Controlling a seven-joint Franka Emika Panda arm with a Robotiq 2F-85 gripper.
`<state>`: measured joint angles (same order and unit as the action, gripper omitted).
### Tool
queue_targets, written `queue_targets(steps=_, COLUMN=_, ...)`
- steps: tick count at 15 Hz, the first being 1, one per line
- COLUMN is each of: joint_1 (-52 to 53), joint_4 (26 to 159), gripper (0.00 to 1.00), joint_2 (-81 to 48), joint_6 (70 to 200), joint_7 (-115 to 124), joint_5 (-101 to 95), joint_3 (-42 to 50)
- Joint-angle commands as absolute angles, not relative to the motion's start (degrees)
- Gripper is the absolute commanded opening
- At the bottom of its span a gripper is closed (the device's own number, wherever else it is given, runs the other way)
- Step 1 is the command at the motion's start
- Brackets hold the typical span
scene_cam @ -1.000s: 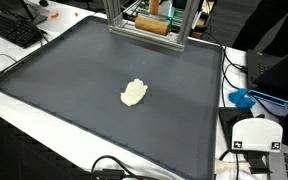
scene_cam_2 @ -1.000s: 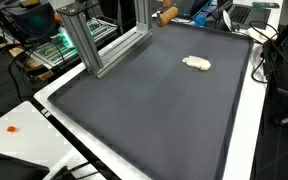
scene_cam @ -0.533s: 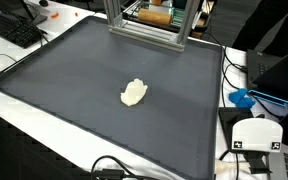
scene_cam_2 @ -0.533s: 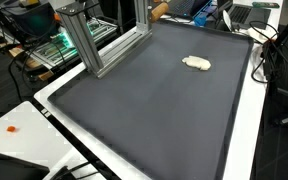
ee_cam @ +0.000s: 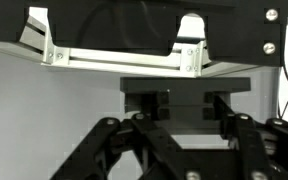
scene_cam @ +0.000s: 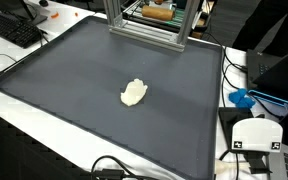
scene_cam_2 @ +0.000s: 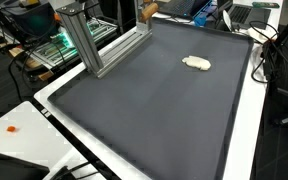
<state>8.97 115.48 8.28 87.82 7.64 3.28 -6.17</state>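
Note:
In the wrist view my gripper (ee_cam: pixel 187 105) enters from the bottom, its dark linkages spread low in the frame. Its two dark fingers (ee_cam: pixel 147 104) stand well apart above the mat. I cannot make out anything between them. A white crumpled lump (scene_cam: pixel 134 93) (scene_cam_2: pixel 196 63) lies alone on the dark mat (scene_cam: pixel 74 80) (scene_cam_2: pixel 154 100), far from the gripper. In front of the aluminium frame (scene_cam: pixel 144 28) (scene_cam_2: pixel 89 45) at the mat's far edge, a brown object (scene_cam: pixel 159 12) (scene_cam_2: pixel 149 11) shows. The arm itself is hidden in both exterior views.
A keyboard (scene_cam: pixel 14 28) lies off the mat's corner. A white device (scene_cam: pixel 256 135) and blue item (scene_cam: pixel 242 98) sit beside the mat. Cables run along the mat's edge (scene_cam_2: pixel 269 60). A black bar with white brackets (ee_cam: pixel 189 30) hangs overhead in the wrist view.
The brown object in front of the frame has shifted sideways and turned. The white lump has not moved.

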Motion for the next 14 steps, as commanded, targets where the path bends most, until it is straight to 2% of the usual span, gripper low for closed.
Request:
queue_targets(steps=1, joint_1=8.4, joint_4=119.7, gripper=0.36, joint_2=12.8, joint_6=87.5, joint_7=6.7, joint_5=3.5, joint_3=-6.9)
queue_targets(steps=14, joint_1=8.8, joint_4=124.8, gripper=0.36, joint_2=17.6, joint_6=85.0, joint_7=6.9, joint_5=7.6, joint_3=-8.0)
